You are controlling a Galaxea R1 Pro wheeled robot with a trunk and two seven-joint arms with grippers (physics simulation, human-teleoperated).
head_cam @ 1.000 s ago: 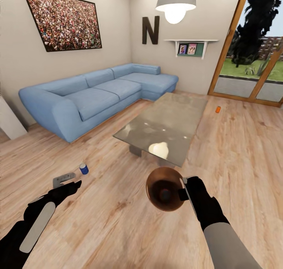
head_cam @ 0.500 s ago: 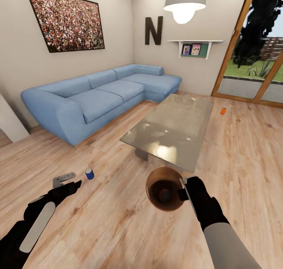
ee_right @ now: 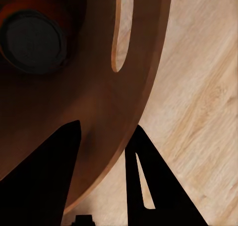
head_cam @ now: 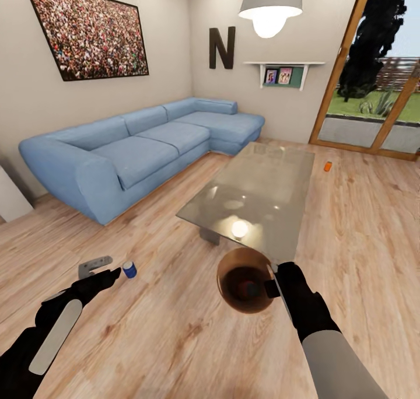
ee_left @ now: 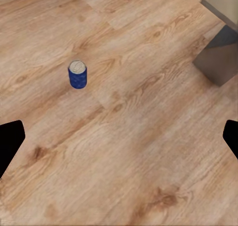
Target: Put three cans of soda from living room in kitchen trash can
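A dark blue can of soda (head_cam: pixel 129 269) stands upright on the wood floor, just beyond my left gripper (head_cam: pixel 107 269), which is open; in the left wrist view the blue can (ee_left: pixel 77 74) is ahead of the spread fingers (ee_left: pixel 10 142). My right gripper (head_cam: pixel 273 286) is shut on the rim of the copper-brown tash can (head_cam: pixel 233 270), held above the floor. An orange can (ee_right: pixel 32 37) lies inside the bin (ee_right: pixel 99 112). Another orange can (head_cam: pixel 328 166) stands on the floor far right, near the glass doors.
A glass-topped low table (head_cam: pixel 256 183) stands straight ahead, its grey leg (ee_left: pixel 218 57) close to the blue can. The long blue sofa (head_cam: pixel 134 148) runs along the left wall. Wood-framed glass doors (head_cam: pixel 373 95) are at the right. Open floor lies around both arms.
The whole view has shifted as the robot moved closer and turned; the blue can now sits nearer my left gripper. Both arms keep their pose, the bin still held.
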